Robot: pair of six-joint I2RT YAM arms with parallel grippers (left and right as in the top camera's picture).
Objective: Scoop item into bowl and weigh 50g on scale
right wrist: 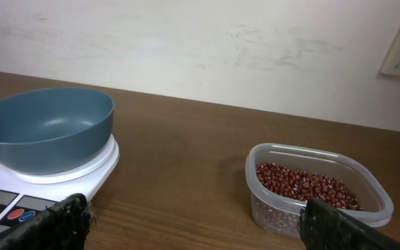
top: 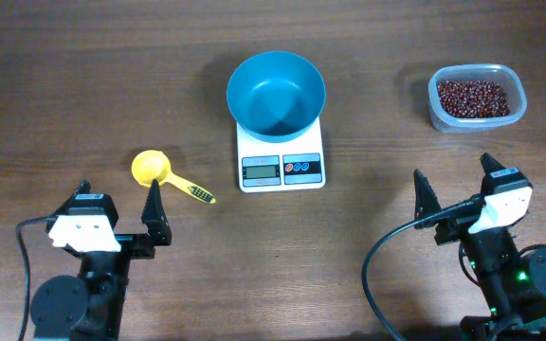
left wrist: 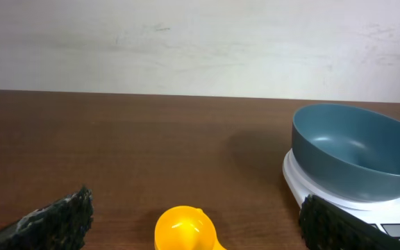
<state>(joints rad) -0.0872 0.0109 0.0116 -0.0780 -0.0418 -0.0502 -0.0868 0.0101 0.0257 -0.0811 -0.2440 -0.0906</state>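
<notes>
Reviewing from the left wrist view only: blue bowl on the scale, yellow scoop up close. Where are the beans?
Observer: The beans lie in a clear tub ahead of the right arm, apart from the scale.
Operator: Anything scooped yet?
Observer: No, overhead shows the bowl empty inside.
Operator: And the other arm?
Observer: The right gripper is open, holding nothing, short of the tub.

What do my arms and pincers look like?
The left arm and right arm are black with white wrist housings. The left pincer and right pincer have pointed black fingers with rough pads. A black cable loops from each.
</notes>
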